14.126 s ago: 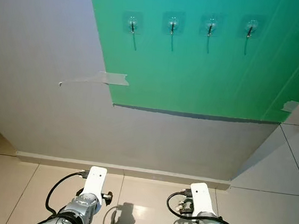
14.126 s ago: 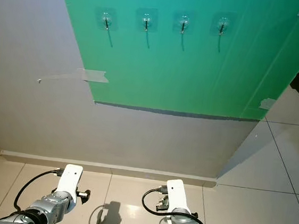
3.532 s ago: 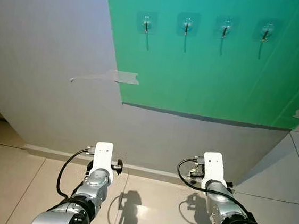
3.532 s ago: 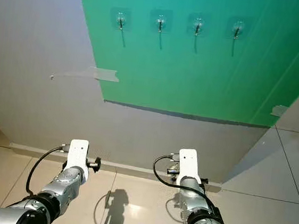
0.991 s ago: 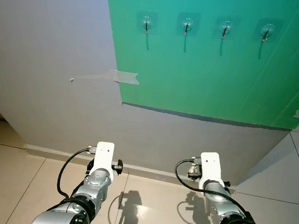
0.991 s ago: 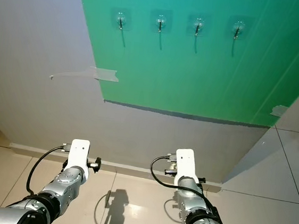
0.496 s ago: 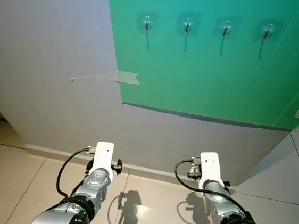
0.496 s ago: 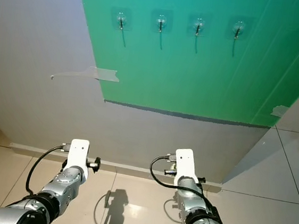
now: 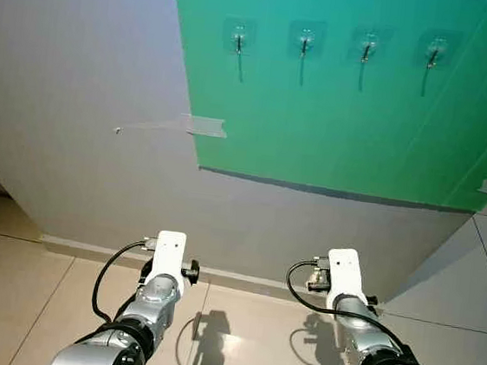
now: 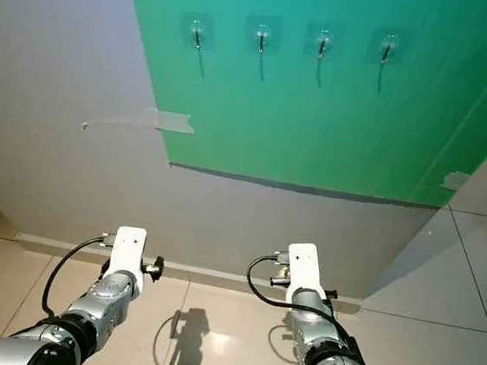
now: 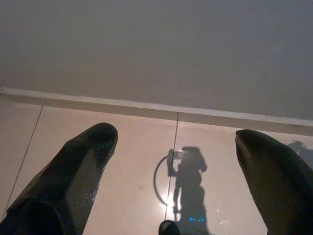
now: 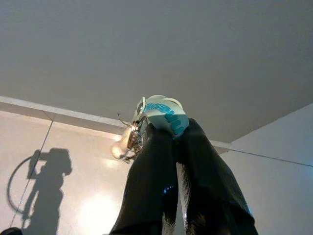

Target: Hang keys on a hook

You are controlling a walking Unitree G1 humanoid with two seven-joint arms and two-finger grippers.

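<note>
While pinched, pale rounded keys

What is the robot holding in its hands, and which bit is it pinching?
The right gripper pinches a bunch of keys by its white-and-blue tag; the metal keys dangle beside the fingers. The left gripper is open and holds nothing.

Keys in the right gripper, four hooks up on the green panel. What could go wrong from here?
1. The right gripper pinches the keys only by the white-and-teal tag at the tips of its shut jaws; they dangle and may slip on the lift.
2. The hooks are small and sit high above both low arms, so the ring may miss.
3. The left gripper hangs open over the floor, too far to catch a drop.
</note>
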